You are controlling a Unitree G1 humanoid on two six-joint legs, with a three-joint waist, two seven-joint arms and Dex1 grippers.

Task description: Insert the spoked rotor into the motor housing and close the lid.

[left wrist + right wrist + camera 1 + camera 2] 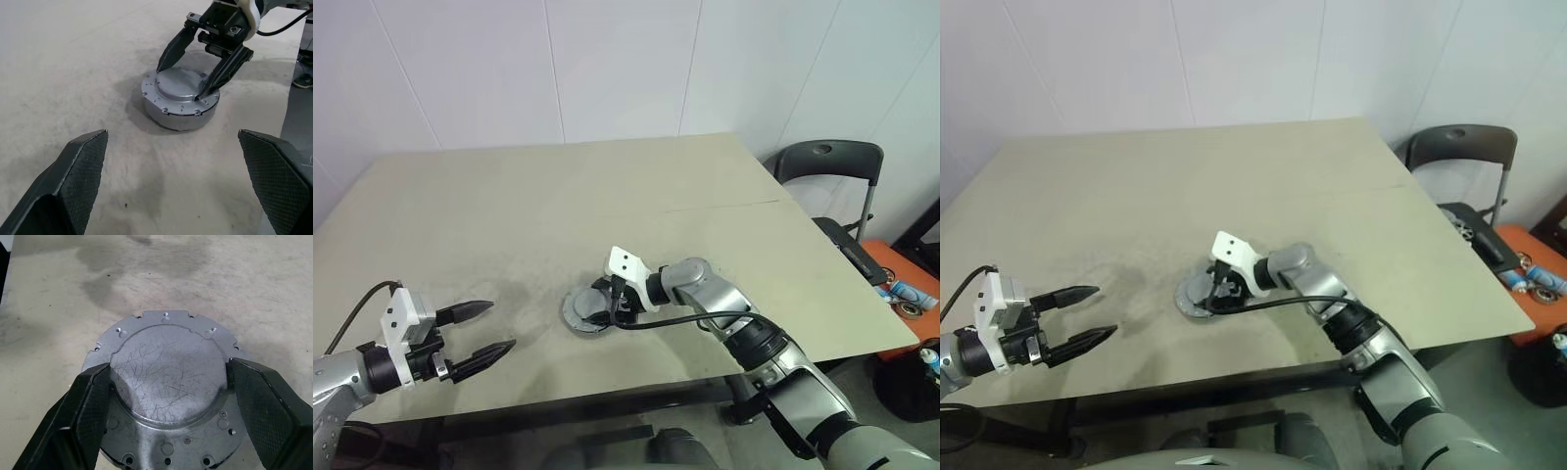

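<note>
Left gripper (485,331) sits nearest the head camera, low at the near left edge of the table (538,206), off to the left of the work. Its arm comes in from the left, wrist about level, pointing right toward the table's centre. Both black fingers (468,312) spread wide, nothing between them, hovering just above the tabletop.

Right arm reaches in from the near right corner, elbow bent, forearm angled across toward the left, wrist tipped down. Right gripper (181,83) hangs over the lid (168,377), one finger on each side of the lid's raised centre. In the left wrist view the tips (166,58) come down onto the lid's flat outer flange beside the raised part. In the right wrist view the finger pads (93,396) bracket the dome, at or very near its edge; cannot tell if they actually press on it. Jaws stand apart, about as wide as the dome, not pinched shut.

Lid is seated flat on top of the motor housing (178,116), notched edge and screw holes visible around the flange, silver housing wall showing below it. Stack sits on the table just right of centre, toward the near edge, well apart from the left gripper. Lid covers the housing's inside.

Black folding chair (827,166) stands past the table's right side.
</note>
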